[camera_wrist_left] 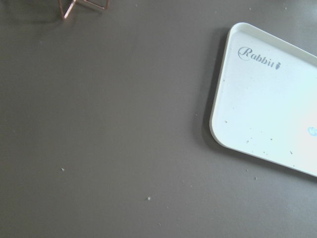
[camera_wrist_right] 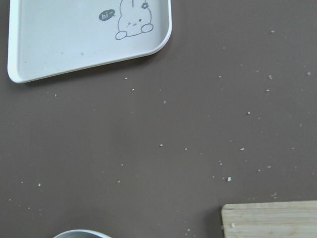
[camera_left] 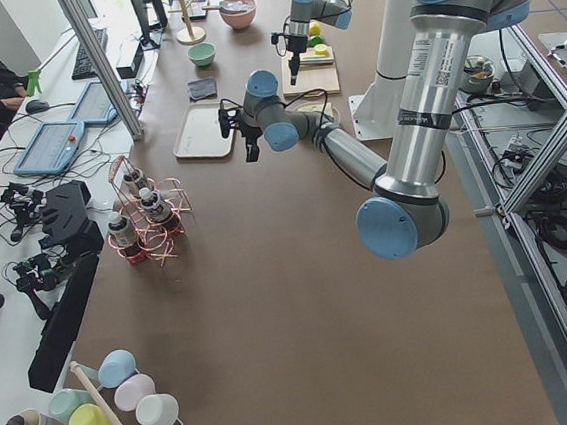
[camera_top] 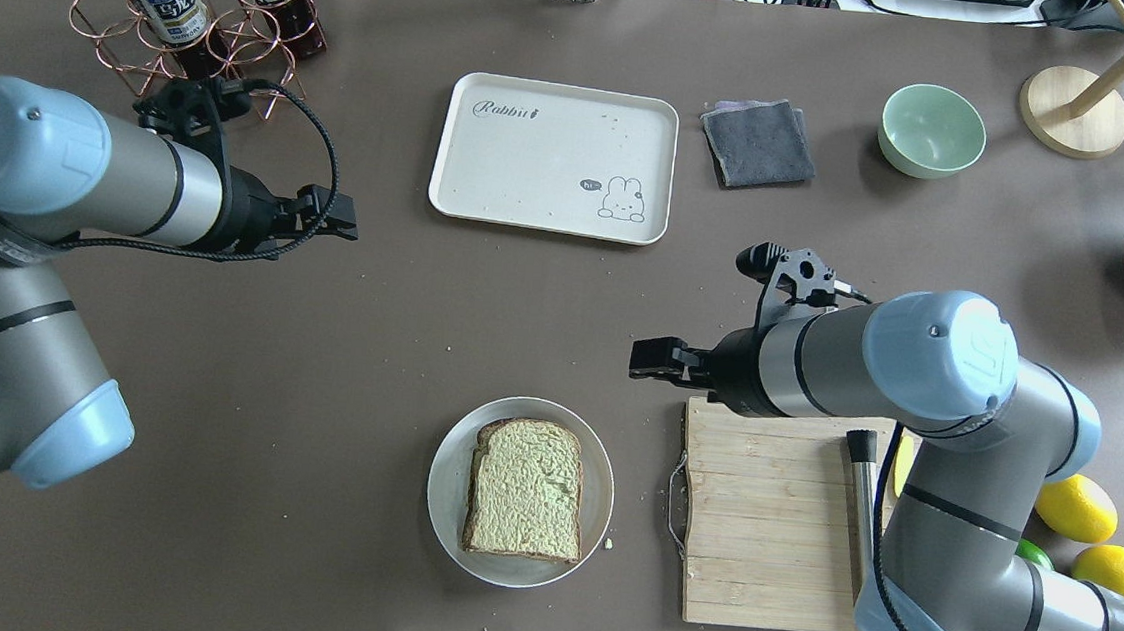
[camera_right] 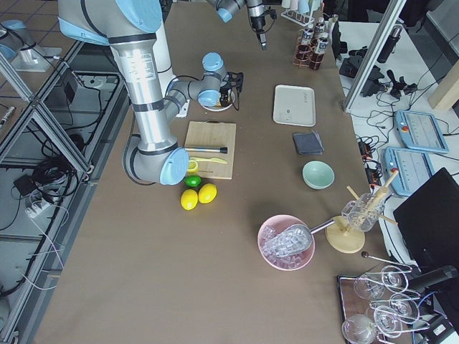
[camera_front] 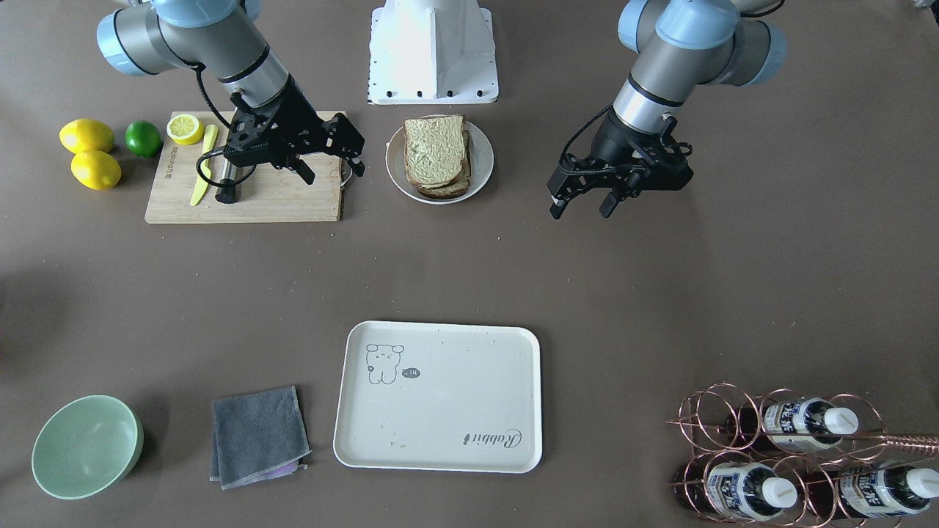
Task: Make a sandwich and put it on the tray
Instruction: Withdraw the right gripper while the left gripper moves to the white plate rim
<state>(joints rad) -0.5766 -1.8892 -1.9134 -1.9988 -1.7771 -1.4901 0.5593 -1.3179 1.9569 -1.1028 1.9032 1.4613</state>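
L pincer [camera_front: 582,209] hangs over bare surface [camera_top: 316,386] left of the tray [camera_top: 534,163], jaws apart, gripping nothing. Tray holds only crumbs; sandwich [camera_top: 526,488] sits stacked on round plate [camera_top: 600,489] on robot's side, well apart from tray. R pincer [camera_front: 334,174] hovers by bamboo board [camera_top: 766,532] edge, jaws apart, also gripping nothing.

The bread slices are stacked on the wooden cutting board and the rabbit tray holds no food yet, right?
Not quite. The front-facing view shows the bread slices stacked on the round white plate, beside the wooden cutting board. The rabbit tray indeed holds no food yet.
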